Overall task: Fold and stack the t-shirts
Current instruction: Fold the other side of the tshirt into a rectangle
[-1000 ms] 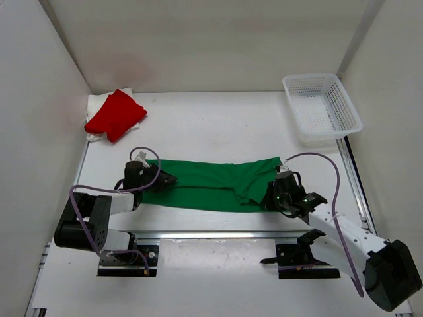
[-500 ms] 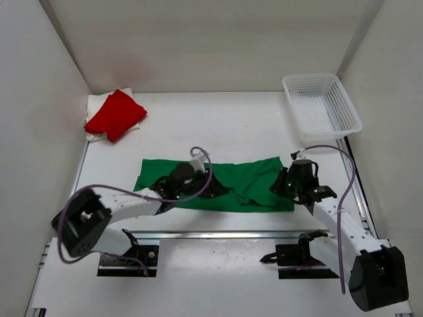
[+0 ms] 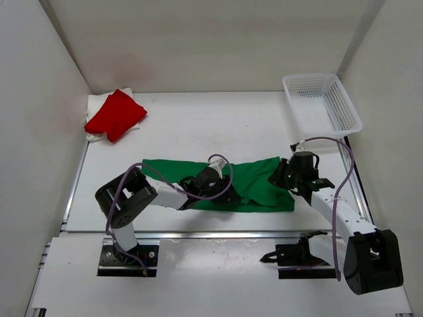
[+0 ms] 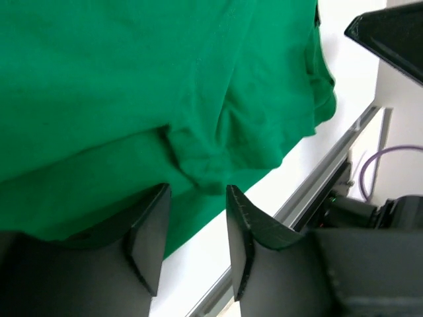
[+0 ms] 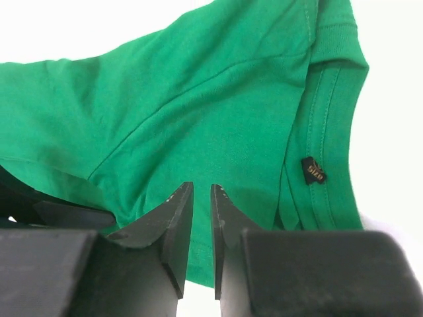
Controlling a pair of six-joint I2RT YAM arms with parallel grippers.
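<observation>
top: my left gripper [image 3: 221, 183] has moved right over the green t-shirt's [image 3: 254, 185] middle, its left end staying in place; red t-shirt [image 3: 115, 113] folded far-left | left wrist: jaws parted, cloth let go | right wrist: right gripper [image 5: 200, 191] just cracked open over the collar end, so this fold is laid

- White table [image 3: 198, 125], with pale panels at its back and on both sides
- Green t-shirt [image 3: 254, 178] lies flat on it as a long band across the near middle, running left to right and rumpled toward its right end
- Cream-white t-shirt [image 3: 96, 102] lies folded in the far left corner, with the folded red t-shirt [image 3: 115, 113] on top of it
- White mesh basket [image 3: 327, 135] stands in the far right corner, well apart from the shirts
</observation>
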